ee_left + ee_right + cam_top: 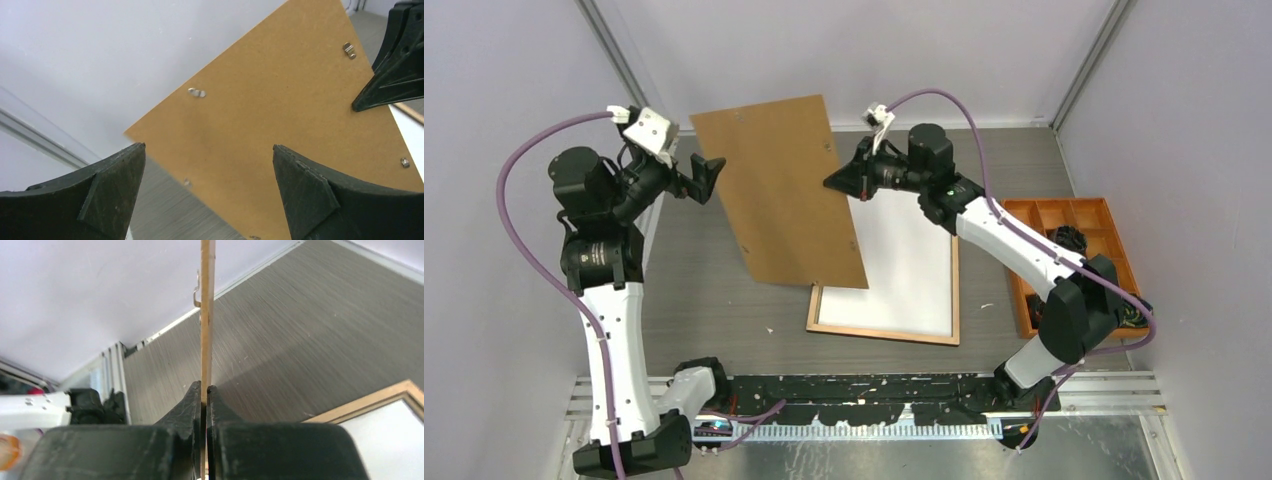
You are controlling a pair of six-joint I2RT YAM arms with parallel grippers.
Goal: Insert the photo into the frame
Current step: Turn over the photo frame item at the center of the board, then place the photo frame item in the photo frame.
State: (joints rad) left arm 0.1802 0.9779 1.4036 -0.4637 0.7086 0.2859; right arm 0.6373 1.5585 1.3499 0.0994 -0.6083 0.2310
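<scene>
Right gripper (829,182) is clamped on the right edge of the brown backing board (779,190), holding it tilted up off the table (714,300). Left gripper (709,175) is wide open just beside the board's left edge, not touching it. Frame (884,333) lies flat on the table, wood back up, with the photo (904,270) inside it, white side up; from above, the board's lower corner overlaps the frame's left side.

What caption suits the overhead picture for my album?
Right gripper holds the brown backing board aloft over the frame; left gripper open nearby.
</scene>
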